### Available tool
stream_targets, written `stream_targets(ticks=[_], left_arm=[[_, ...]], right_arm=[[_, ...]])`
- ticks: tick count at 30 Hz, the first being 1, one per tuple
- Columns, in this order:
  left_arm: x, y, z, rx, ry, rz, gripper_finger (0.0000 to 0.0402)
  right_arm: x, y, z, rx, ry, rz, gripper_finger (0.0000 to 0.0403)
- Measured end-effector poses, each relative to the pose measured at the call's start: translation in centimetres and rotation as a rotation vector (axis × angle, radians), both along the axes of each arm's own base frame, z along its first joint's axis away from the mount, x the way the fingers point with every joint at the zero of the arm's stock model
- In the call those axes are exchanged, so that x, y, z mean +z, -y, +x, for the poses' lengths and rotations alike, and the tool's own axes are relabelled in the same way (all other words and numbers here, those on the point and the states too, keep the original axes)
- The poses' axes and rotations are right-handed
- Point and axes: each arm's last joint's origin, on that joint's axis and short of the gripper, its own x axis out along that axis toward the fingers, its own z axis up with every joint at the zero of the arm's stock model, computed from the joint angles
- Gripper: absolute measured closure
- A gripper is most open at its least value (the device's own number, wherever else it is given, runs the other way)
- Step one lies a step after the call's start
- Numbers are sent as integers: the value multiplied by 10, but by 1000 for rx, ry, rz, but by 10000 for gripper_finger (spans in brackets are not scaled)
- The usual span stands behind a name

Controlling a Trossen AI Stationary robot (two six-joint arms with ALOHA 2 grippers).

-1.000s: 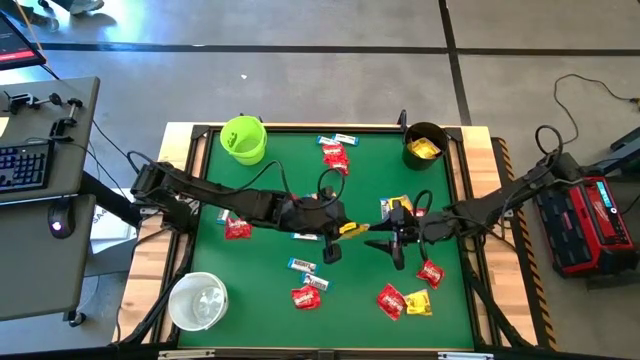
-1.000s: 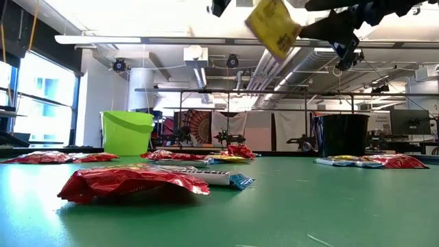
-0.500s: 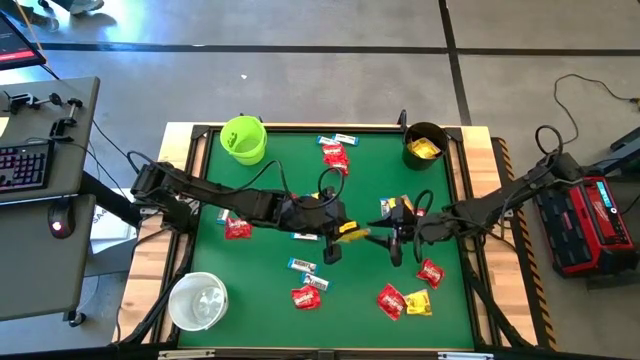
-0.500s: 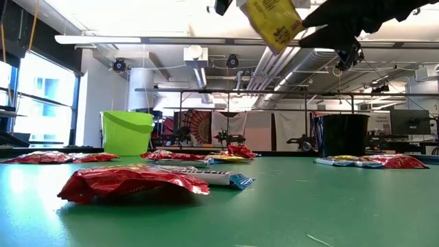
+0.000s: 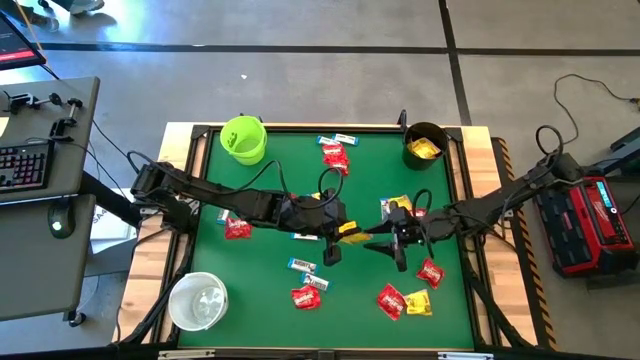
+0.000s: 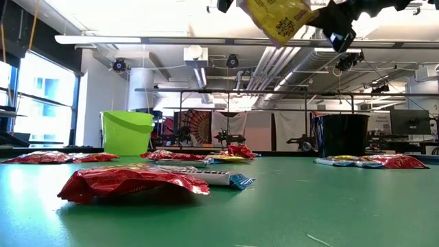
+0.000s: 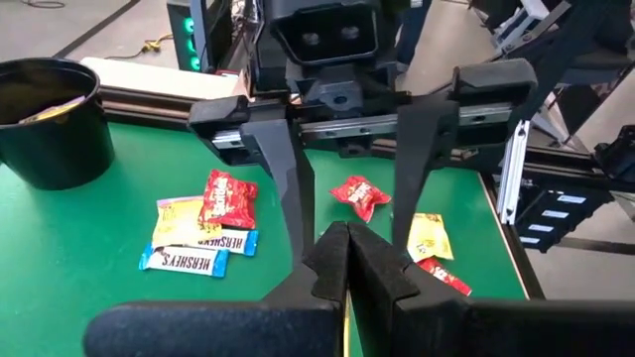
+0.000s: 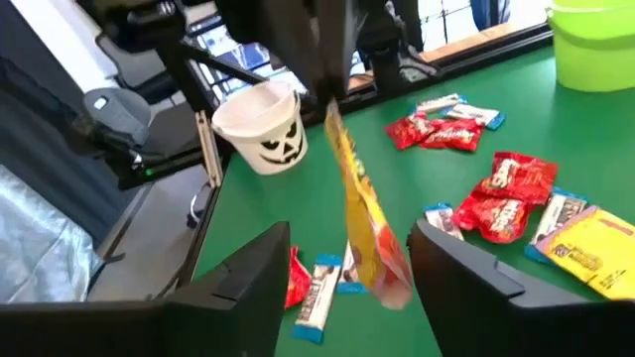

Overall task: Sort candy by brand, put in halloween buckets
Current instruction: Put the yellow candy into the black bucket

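Hanging mid-table above the green: yellow packet point(image 5: 349, 229), pinched in the closed left pincer point(image 5: 338, 229), long axis dangling between the spread fingers of the right pincer point(image 5: 384, 240).

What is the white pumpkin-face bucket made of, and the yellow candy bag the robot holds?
The white bucket looks like thin, slightly see-through plastic, smooth with a printed black face. The yellow packet, pinched in the left gripper, looks like glossy plastic film: it hangs limp and creased.
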Motion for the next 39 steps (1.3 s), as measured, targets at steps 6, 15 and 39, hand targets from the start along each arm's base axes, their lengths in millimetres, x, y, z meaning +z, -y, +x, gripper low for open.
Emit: stream_targets(ticks=[6, 15, 39], left_arm=[[0, 0, 0, 0, 2, 0, 401], [0, -3, 1, 16, 6, -6, 401], [3, -70, 9, 77, 29, -19, 201]], right_arm=[[2, 5, 2, -17, 22, 10, 290], [3, 7, 3, -12, 26, 18, 395], [-12, 78, 3, -648, -157, 54, 403]])
